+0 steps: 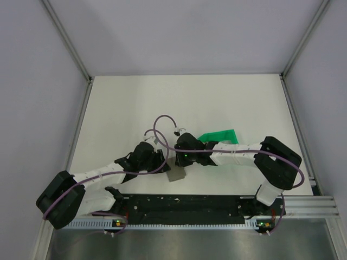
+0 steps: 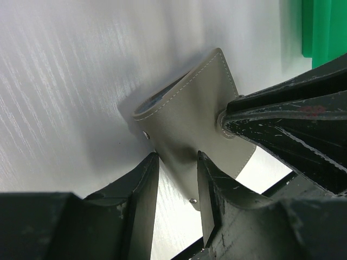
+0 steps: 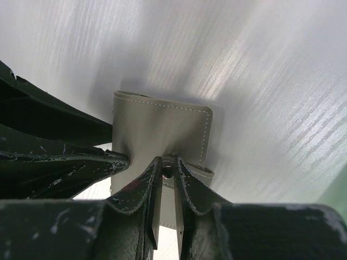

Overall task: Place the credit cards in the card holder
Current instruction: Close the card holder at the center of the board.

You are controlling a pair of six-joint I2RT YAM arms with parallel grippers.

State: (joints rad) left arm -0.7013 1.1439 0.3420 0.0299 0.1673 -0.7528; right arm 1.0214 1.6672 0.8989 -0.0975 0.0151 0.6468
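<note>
So, both end effectors were on the card holder [image 2: 187, 122], neither on a card. The right end effector [image 3: 168, 164] was clenched on the holder's snap tab [image 3: 201, 173], with the stud between its fingertips. The left end effector [image 2: 178, 165] straddled the holder's lower edge, the body running up past its tips. Its jaws stood part open and I couldn't tell if they actually pinched. The holder's mouth faced away from the left tips, off the bench [image 2: 65, 81]. No credit cards were visible. The green frame [image 2: 322, 27] sat beyond the right end effector. My read: the step was opening the flap. The tab needed a slow pull away from the left tips while the left braced the body, otherwise the holder would likely twist or slip.
</note>
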